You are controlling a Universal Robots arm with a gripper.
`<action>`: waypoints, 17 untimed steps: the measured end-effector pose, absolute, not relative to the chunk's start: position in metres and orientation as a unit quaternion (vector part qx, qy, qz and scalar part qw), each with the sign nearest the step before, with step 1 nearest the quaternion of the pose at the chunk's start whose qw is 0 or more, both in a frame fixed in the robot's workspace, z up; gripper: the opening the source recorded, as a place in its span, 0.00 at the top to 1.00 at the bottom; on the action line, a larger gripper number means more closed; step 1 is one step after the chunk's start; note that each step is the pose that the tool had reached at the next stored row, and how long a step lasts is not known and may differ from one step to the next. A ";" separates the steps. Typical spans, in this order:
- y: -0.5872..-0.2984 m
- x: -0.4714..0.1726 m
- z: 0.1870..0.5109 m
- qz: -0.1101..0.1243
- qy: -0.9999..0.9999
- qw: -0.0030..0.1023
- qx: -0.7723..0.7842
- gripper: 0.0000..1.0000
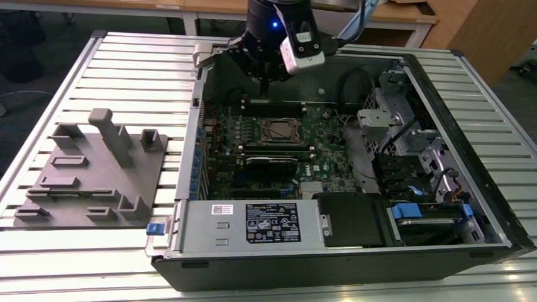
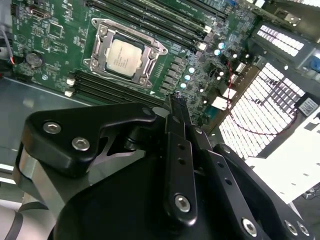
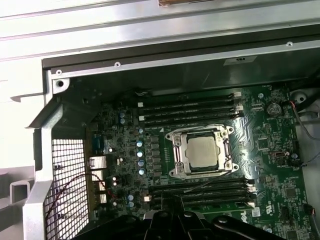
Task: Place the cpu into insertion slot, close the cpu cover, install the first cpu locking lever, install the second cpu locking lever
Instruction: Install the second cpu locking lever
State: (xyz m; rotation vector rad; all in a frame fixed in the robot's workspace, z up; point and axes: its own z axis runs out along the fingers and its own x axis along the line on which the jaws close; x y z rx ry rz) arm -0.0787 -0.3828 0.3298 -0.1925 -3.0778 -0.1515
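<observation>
The cpu [image 2: 125, 56] [image 3: 203, 151], a silvery square chip, lies flat in the insertion slot [image 1: 281, 131] in the middle of the green motherboard [image 1: 251, 157]. The cpu cover [image 2: 151, 44] [image 3: 176, 150], a metal frame, lies down around the chip, which shows through its window. A thin wire lever stands up at a slant from the frame's near right corner; I cannot tell whether the other is hooked. My gripper [image 1: 263, 87] [image 2: 177, 100] [image 3: 169, 216] hangs above the board by the memory slots, a short way from the socket toward the case's rear wall. Its fingers are shut with nothing between them.
The open computer case [image 1: 188, 126] lies on a slatted metal table [image 1: 126, 75]. Long black memory slots [image 3: 190, 107] flank the socket on two sides. A power supply [image 1: 251, 223] and drive bays [image 1: 419, 163] fill the near and right parts. A grey fixture block [image 1: 92, 176] stands at the exterior view's left.
</observation>
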 end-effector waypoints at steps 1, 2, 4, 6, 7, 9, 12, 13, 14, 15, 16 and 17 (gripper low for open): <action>-0.383 -0.077 0.330 -0.049 -0.996 0.027 -0.062 0.89; -0.383 -0.076 0.330 -0.049 -0.996 0.027 -0.062 0.89; -0.383 -0.074 0.330 -0.049 -0.996 0.027 -0.062 0.89; -0.383 -0.074 0.330 -0.049 -0.996 0.027 -0.062 0.89; -0.383 -0.074 0.330 -0.049 -0.996 0.027 -0.062 0.89; -0.383 -0.073 0.330 -0.049 -0.996 0.027 -0.062 0.89; -0.383 -0.073 0.329 -0.049 -0.996 0.027 -0.062 0.89; -0.383 -0.073 0.329 -0.049 -0.996 0.027 -0.062 0.89; -0.383 -0.073 0.329 -0.049 -0.996 0.027 -0.062 0.89; -0.383 -0.073 0.329 -0.049 -0.996 0.027 -0.062 0.89; -0.383 -0.073 0.329 -0.049 -0.996 0.027 -0.062 0.89; -0.383 -0.073 0.329 -0.049 -0.996 0.027 -0.062 0.89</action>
